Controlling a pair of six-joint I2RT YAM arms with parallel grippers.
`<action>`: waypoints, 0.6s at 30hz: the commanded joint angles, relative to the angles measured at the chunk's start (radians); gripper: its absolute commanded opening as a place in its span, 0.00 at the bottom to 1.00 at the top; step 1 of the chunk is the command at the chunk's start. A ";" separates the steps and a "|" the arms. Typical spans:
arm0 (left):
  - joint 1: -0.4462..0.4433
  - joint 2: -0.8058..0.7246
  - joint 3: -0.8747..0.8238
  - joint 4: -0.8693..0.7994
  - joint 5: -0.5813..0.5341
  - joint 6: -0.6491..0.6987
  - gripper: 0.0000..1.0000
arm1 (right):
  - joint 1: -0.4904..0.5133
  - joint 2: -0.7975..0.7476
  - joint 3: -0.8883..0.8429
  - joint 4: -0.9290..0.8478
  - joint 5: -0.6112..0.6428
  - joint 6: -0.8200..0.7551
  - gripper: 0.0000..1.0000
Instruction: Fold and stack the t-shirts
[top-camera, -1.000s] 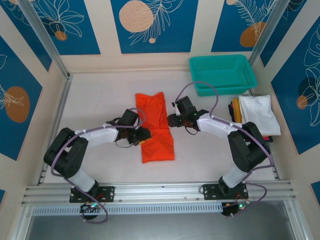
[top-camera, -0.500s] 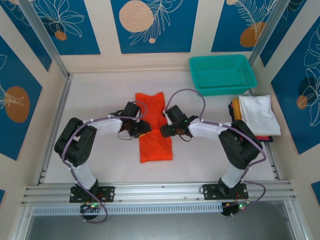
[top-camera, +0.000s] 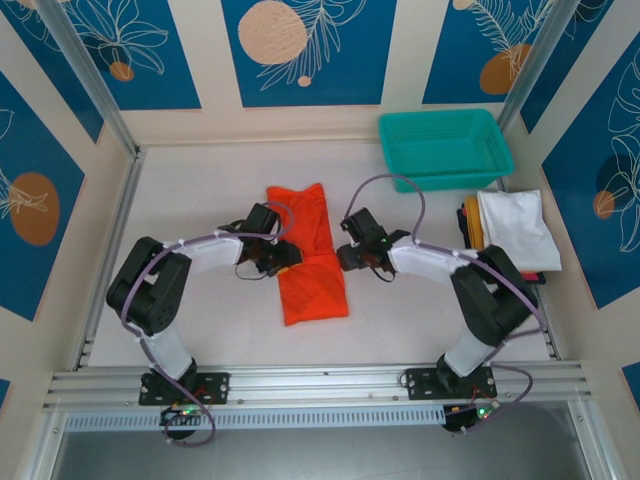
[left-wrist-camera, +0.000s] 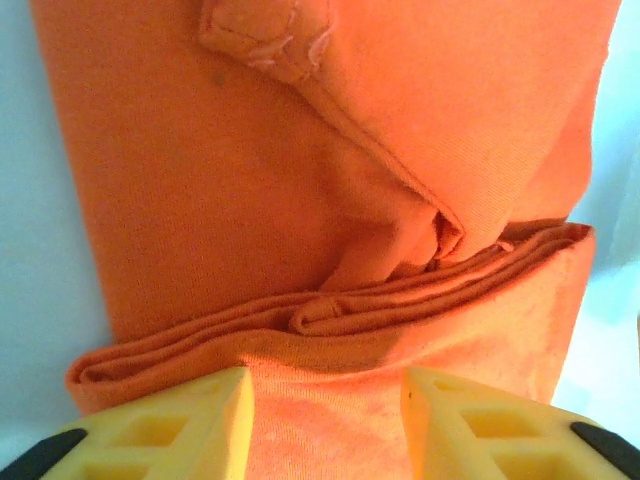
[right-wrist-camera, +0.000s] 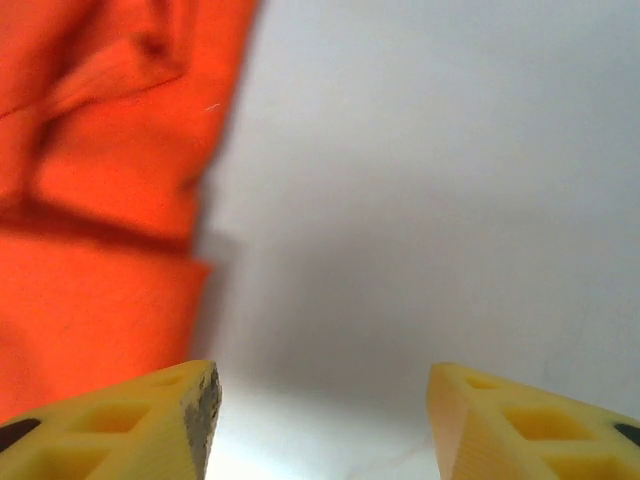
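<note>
Left wrist view: the yellow left fingers (left-wrist-camera: 190, 425) sit nearest the lens, moderately apart. Flat cloth of the orange-red t-shirt (left-wrist-camera: 300, 200) shows in the gap, and nothing looks pinched. Just beyond the tips a layered fold edge runs across the shirt, and farther on a hemmed flap lies over it. Pale worktop (left-wrist-camera: 30, 200) shows at either side.

In the right wrist view the right fingers (right-wrist-camera: 130, 425) stand well apart above bare worktop with nothing between them. The shirt's edge lies off to their left.

From the top external view, an aluminium rail (top-camera: 320, 385) runs along the near edge and carries both arm bases. Past it the worktop is a matte, off-white sheet, evenly lit. The left arm (top-camera: 190, 270) and right arm (top-camera: 450, 265) bend inward toward the middle. There the orange-red shirt lies folded into a long strip running near to far, slightly tilted. The left fingers are at its left edge and the right fingers just off its right edge.

At the right edge of the worktop lies a stack of folded t-shirts (top-camera: 515, 228), white on top, with mustard-yellow, red and dark edges showing. Just beyond it, in the far right corner, is a teal mesh basket (top-camera: 440, 118).

Slanted aluminium posts (top-camera: 90, 85) frame the space. The cream walls carry blue panels (top-camera: 300, 45) with white leaf drawings and peach discs.
</note>
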 joint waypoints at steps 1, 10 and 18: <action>0.022 -0.058 0.034 -0.044 -0.008 0.024 0.49 | 0.044 -0.141 -0.071 0.090 -0.221 -0.294 0.68; 0.209 -0.166 -0.032 -0.054 -0.021 0.062 0.80 | 0.275 -0.217 -0.047 -0.117 -0.304 -0.778 0.74; 0.329 -0.234 -0.111 -0.066 0.003 0.092 0.98 | 0.403 -0.032 0.086 -0.242 -0.260 -0.893 0.65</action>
